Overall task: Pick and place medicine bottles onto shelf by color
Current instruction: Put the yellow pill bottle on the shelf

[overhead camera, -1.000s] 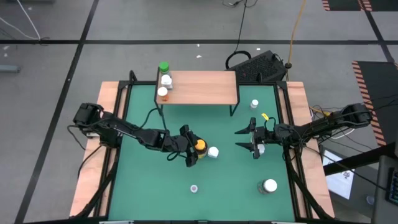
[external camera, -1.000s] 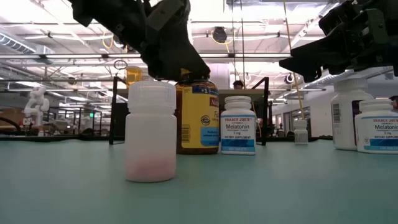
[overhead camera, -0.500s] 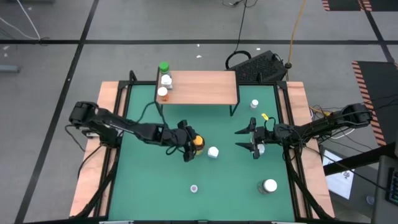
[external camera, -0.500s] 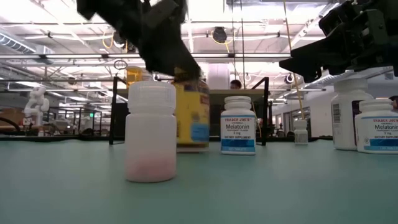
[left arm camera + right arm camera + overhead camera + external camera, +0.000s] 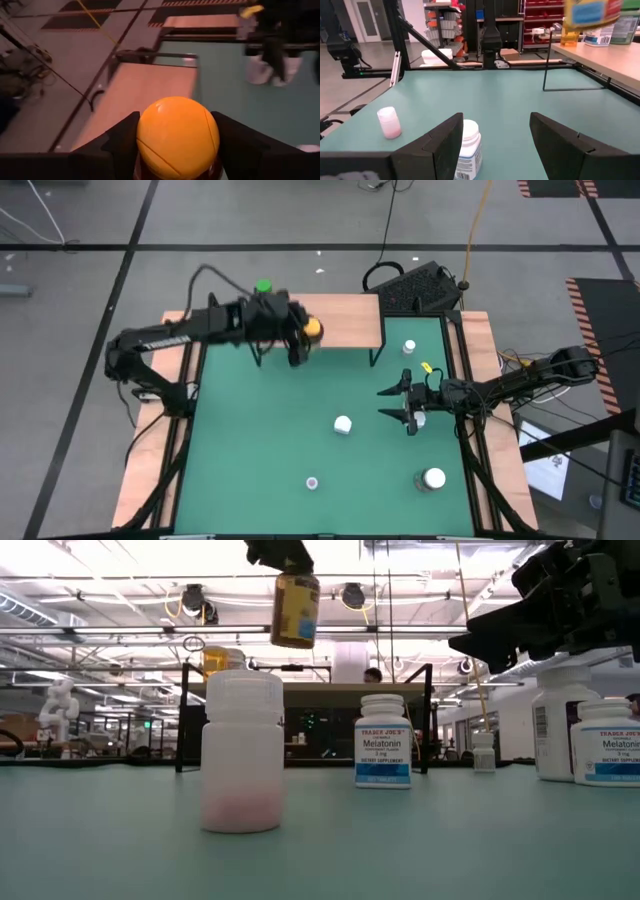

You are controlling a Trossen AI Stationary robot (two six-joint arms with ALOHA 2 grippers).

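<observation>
While the left hand (image 5: 300, 338) is raised above the green-matted worktop (image 5: 260, 450), it grasps an amber medicine bottle with a yellow cap (image 5: 311, 330) between its two dark fingers, holding it in the air over the front edge of the low light-wood shelf on thin black legs (image 5: 340, 320). From the low view the bottle (image 5: 295, 610) hangs upright, clear of the shelf board. In the left wrist view the round yellow cap (image 5: 177, 137) sits snug between the fingers (image 5: 122, 145).

At the shelf's left end a green-capped bottle (image 5: 263, 286) shows behind the arm.

Over on the right side of the mat, the right hand (image 5: 408, 408) hovers with its fingers spread apart, released, empty above a white bottle with a blue label (image 5: 468, 148) without gripping it. A small white bottle (image 5: 343, 425) stands near the mat's middle, a tiny pale one (image 5: 313, 482) nearer the front edge, a larger greyish bottle with a white lid (image 5: 433, 478) at the front right, and another small white bottle (image 5: 409, 347) beside the shelf's right legs.
</observation>
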